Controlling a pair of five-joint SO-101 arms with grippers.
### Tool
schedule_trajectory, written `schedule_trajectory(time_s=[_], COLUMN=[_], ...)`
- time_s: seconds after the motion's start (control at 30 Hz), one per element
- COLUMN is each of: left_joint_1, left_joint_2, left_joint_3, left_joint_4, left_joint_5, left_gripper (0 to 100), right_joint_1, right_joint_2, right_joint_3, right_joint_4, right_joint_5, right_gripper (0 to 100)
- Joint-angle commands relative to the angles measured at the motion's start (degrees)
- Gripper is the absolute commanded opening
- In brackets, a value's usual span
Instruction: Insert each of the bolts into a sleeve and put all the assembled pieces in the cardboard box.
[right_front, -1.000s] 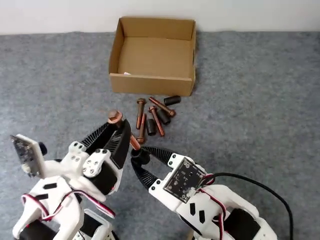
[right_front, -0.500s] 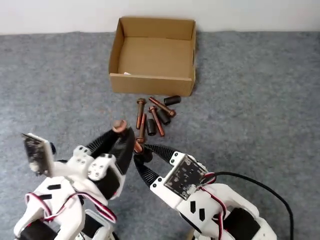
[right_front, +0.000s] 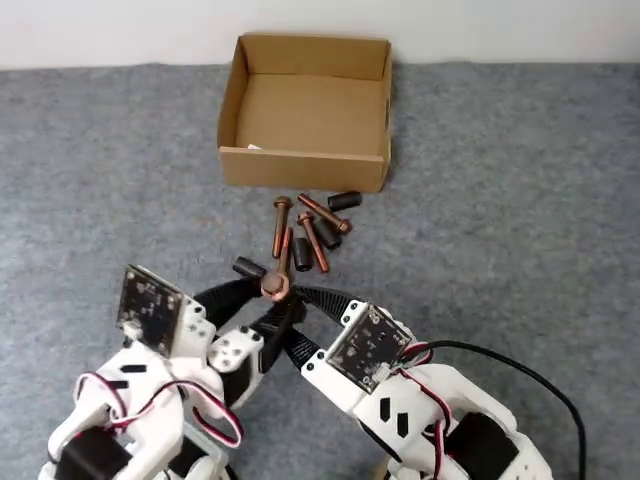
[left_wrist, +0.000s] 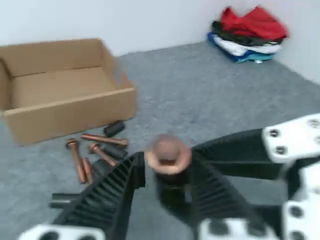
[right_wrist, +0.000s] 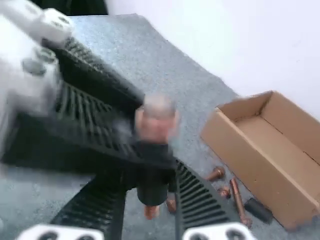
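Your left gripper (left_wrist: 167, 162) is opening around the bolt (right_front: 275, 287) under its head. The right gripper (right_wrist: 150, 172) pinches the sleeve (right_wrist: 152, 187) around it, well short of the cardboard box (right_front: 300, 168). Looks stiff, light and slick (round too), so I'd hold the sleeve mid-body.

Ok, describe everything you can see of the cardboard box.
The cardboard box is plain brown and rectangular, open at the top, with four low walls and no flaps showing. It sits upright on the grey carpet, close to the white wall. Its floor is bare apart from a small pale scrap by the front wall. Only the carpet touches it; a loose black sleeve lies just in front, apart from it.
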Motion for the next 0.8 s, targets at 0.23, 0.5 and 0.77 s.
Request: schedule_trajectory(time_s=[0.23,0.5,0.77], left_joint_1=[-2.0,-2.5,-16.4], left_joint_2=[1.0,9.5,10.9], left_joint_3=[-6.8,-21.4,-16.4], left_joint_4=[4.5,6.3,7.4], left_joint_5=[-0.9,4.8,1.0], left_gripper=[22,21,1], right_joint_1=[0.5,1.1,13.6], right_joint_2=[0.0,0.0,0.1], right_joint_3=[-0.5,1.9,0.0], right_joint_4=[-1.3,-1.2,2.4], right_joint_5=[0.4,-0.2,-9.8], right_gripper=[0.9,0.9,0.9])
